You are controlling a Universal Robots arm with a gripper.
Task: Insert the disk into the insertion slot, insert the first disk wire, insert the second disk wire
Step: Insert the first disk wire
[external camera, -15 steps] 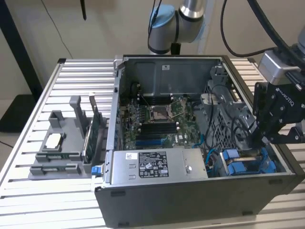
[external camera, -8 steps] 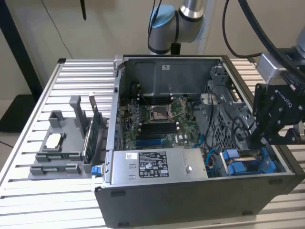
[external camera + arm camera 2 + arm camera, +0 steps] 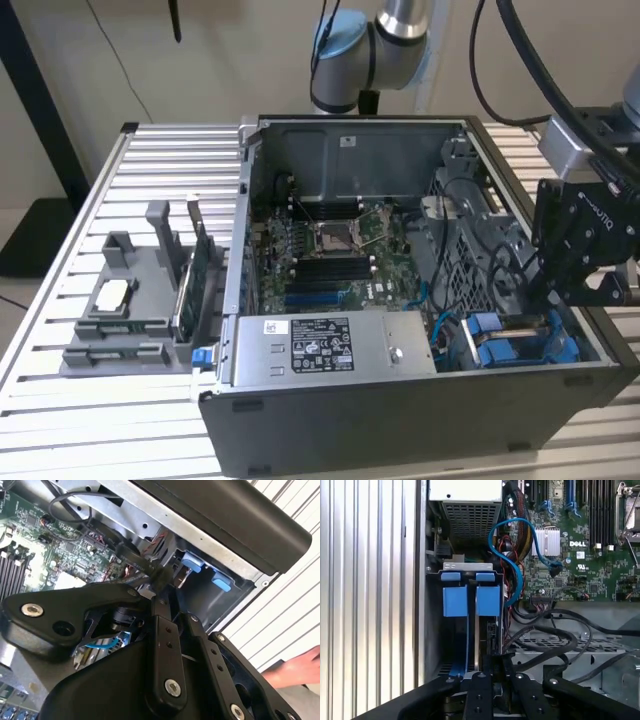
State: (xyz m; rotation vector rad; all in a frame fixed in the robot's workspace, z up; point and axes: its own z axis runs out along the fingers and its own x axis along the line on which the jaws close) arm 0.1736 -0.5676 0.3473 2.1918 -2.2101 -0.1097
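One step in hand: judging by how things are lying, the pincer (image 3: 492,664) is working on a disk wire rather than on the drive.
Pincer: it is closing narrow, and seems to be pinching the plug end of a black wire (image 3: 132,560) just over the bay.
Disk: the disk (image 3: 515,340) is sitting in its blue frame inside the slot (image 3: 434,630), at the exterior view's right end of the case (image 3: 400,430).
Doing it well: the plug is asking for a square line-up with its socket and a straight, gentle push. The slack is needing to be kept free of the looping blue wire (image 3: 520,520) beside the bay.
Table (image 3: 100,430): pale ribbed metal slats are running under everything.
Parts holder (image 3: 120,350): moulded grey plastic, matte and blocky, is standing at the exterior view's left.
Power box (image 3: 320,345): smooth grey sheet metal is carrying a dark label.
Circuit board (image 3: 330,270): green and flat, it is bristling with small parts.
Slot metal: grey walls and glossy blue plastic tabs are framing the drive.
Wires: thin rubbery cords are bending freely and are likely to be springing back.
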